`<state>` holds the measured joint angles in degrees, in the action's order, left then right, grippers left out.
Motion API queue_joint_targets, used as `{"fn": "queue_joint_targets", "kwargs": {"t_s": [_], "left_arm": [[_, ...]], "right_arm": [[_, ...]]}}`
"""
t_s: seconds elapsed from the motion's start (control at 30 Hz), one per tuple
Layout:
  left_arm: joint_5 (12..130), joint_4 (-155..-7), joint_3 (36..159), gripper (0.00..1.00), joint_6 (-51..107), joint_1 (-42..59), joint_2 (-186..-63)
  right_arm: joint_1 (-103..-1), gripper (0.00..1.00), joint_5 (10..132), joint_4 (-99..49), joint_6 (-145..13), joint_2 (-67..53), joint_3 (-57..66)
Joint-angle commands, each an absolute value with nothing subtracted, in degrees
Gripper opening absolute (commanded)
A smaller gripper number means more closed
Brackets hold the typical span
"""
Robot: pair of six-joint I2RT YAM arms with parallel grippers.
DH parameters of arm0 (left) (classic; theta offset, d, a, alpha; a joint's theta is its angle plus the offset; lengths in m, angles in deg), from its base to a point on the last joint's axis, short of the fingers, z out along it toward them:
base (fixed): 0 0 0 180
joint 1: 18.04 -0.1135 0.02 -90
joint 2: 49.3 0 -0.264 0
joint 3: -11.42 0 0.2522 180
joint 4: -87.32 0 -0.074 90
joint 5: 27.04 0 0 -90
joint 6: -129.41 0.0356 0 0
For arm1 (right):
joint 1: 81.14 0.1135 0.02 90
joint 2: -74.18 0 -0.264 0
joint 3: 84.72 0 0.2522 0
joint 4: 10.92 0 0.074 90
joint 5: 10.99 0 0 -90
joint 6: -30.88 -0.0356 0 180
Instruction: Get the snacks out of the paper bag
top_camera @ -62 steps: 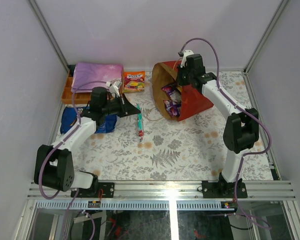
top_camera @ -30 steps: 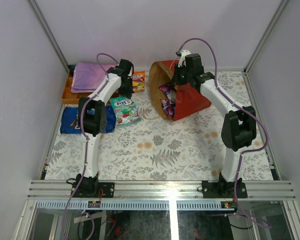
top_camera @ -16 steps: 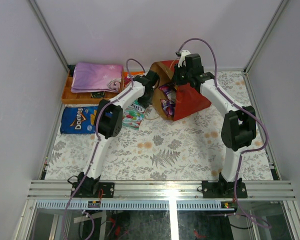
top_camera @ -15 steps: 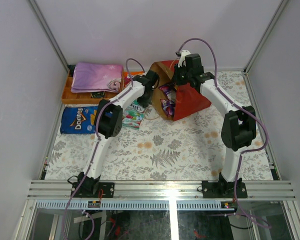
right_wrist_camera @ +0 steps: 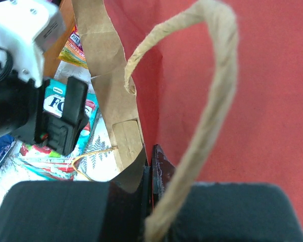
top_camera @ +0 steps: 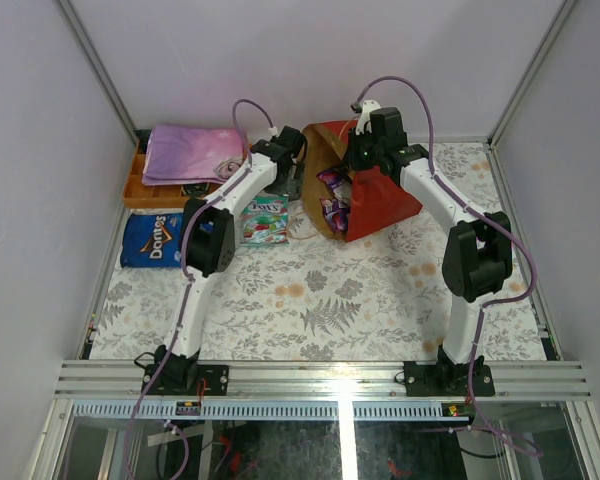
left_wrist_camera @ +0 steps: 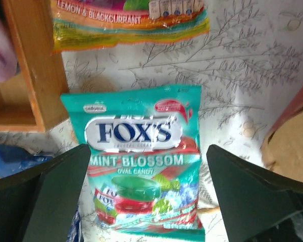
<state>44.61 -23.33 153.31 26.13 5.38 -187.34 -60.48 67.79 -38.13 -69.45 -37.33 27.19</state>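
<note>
Enclosure: plain pale lilac walls at left, rear, right. Aluminium corner posts slant at both rear corners. Table cloth: white, grey fern print, orange flowers. Slotted aluminium rail along near edge. Lighting even, shadows soft.

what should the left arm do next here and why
Probably swing the left gripper to its right, toward the mouth of the paper bag, for another packet. Its fingers are open, with the green packet lying flat below them, not held. Purple packets show inside the bag, whose rim the right gripper pinches.
</note>
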Motion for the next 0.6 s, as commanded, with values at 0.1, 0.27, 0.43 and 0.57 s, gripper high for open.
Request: {"fn": "queue_joint_targets", "kwargs": {"t_s": [0.1, 0.27, 0.43, 0.57], "left_arm": [[47.3, -35.1, 131.0, 1.00, 21.2, 7.7, -166.7], [55.3, -45.9, 111.0, 1.00, 13.4, 8.0, -155.8], [57.4, -53.4, 100.1, 1.00, 9.5, 7.9, -153.2], [56.0, -54.5, 99.4, 1.00, 9.7, 7.9, -155.2]], "right_arm": [[-60.1, 0.00, 64.9, -33.3, -69.4, -36.9, 29.5], [-60.1, 0.00, 64.6, -33.6, -69.6, -37.8, 30.2], [-60.1, 0.00, 64.7, -33.7, -69.6, -37.8, 29.8], [-60.1, 0.00, 65.1, -33.9, -69.4, -37.4, 29.2]]}}
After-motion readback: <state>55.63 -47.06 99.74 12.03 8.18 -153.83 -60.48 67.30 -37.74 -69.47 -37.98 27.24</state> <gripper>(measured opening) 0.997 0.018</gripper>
